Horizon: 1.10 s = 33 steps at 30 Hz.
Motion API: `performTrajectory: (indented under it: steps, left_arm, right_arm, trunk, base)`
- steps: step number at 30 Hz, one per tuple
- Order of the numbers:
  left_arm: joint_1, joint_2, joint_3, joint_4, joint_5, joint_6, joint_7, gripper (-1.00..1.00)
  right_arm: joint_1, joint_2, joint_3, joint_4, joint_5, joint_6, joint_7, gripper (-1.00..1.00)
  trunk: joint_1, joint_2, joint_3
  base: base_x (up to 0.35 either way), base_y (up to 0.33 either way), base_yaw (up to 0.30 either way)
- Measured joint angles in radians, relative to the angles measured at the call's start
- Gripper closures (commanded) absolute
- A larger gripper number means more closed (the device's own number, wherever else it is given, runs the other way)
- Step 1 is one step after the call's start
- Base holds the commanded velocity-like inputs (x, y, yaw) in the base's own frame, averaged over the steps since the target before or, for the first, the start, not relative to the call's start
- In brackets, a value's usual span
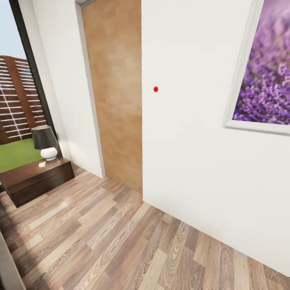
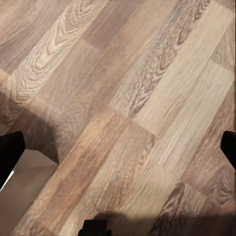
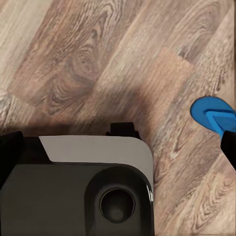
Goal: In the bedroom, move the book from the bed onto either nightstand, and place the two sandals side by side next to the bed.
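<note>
- Head view: the camera looks at a white wall (image 1: 189, 161) of the bedroom, with a small red dot (image 1: 156, 89) on it. A plain brown wooden door (image 1: 114, 92) stands beside this wall. A purple lavender picture (image 1: 268, 72) in a white frame hangs at the far side of the wall from the door.
- Head view: beyond the door there is a tall dark-framed window (image 1: 18, 80), and in front of it a long dark brown low cabinet (image 1: 36, 179). A lamp (image 1: 45, 141) with a dark shade and a white base stands on the cabinet. The wood-plank floor (image 1: 121, 241) takes the lower part.
- Left wrist view: the left hand (image 2: 118, 147) points down at the floor planks (image 2: 123, 98). Its two dark fingertips (image 2: 9, 150) show at opposite edges of the picture, wide apart, with nothing between them.
- Right wrist view: the right hand (image 3: 118, 152) also has its dark fingertips (image 3: 10, 155) at opposite edges, spread apart and holding nothing. Between them lies a grey and dark part of the robot body (image 3: 83, 187) over the floor.
- Right wrist view: one bright blue sandal (image 3: 215, 114) lies on the floor, just beside one fingertip of the right hand, not touching it as far as I can tell. It is partly cut by the picture edge.
</note>
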Motion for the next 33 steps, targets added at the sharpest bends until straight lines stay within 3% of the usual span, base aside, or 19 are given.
performTrajectory:
  steps: [33]
  left_arm:
    - [0.000, 0.000, 0.000, 0.000, 0.000, 0.000, 0.000, -1.00]
  right_arm:
    - [0.000, 0.000, 0.000, 0.000, 0.000, 0.000, 0.000, -1.00]
  trunk:
    - [0.000, 0.000, 0.000]
  base:
    - [0.000, 0.000, -0.239]
